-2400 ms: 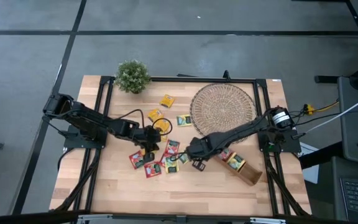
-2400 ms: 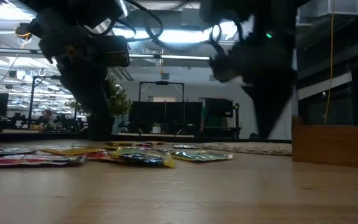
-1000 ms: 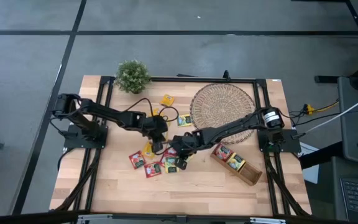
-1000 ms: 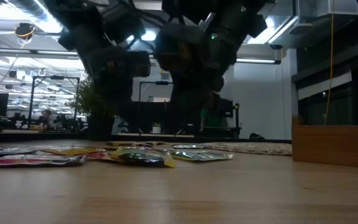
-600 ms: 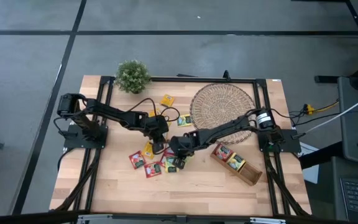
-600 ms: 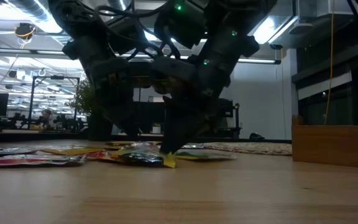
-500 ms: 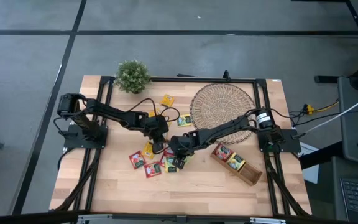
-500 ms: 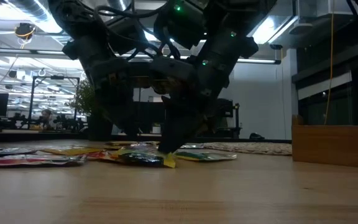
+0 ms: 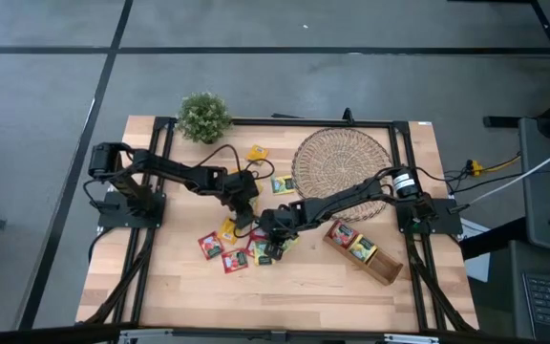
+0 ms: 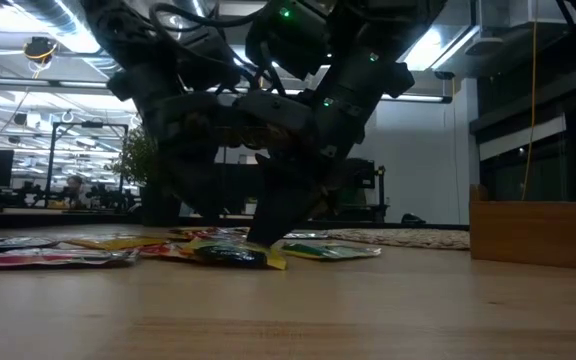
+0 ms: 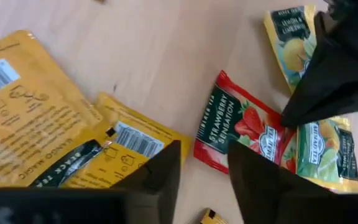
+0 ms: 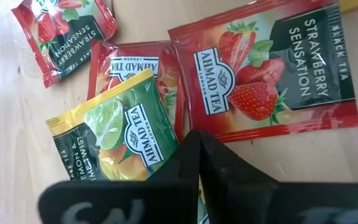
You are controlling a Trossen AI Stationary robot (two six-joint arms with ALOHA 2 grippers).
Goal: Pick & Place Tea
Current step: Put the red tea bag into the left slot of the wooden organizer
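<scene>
Wooden table (image 9: 351,296) under me, largest thing in sight. On its far side, the round woven mat (image 9: 342,162); near my right base, the long wooden tray (image 9: 382,269) with sachets in its compartments; at the far left corner, a small potted plant (image 9: 203,117).

Both my arms reach to the middle of the table, where the loose tea sachets (image 9: 227,250) lie scattered — yellow, red and green wrappers, flat on the wood, some overlapping.

My left gripper (image 9: 245,212) hangs low over the far edge of that cluster, fingers (image 11: 160,171) apart with nothing between them; a yellow mango sachet (image 11: 23,106) lies just beside them and a red strawberry sachet (image 11: 238,134) beyond.

My right gripper (image 9: 273,244) is down at the cluster's near-right side, fingers (image 12: 194,171) pressed together at a green-and-yellow lemon-lime sachet (image 12: 114,140) — whether they pinch its edge, I cannot tell. A red strawberry sachet (image 12: 263,81) lies just beside it.
</scene>
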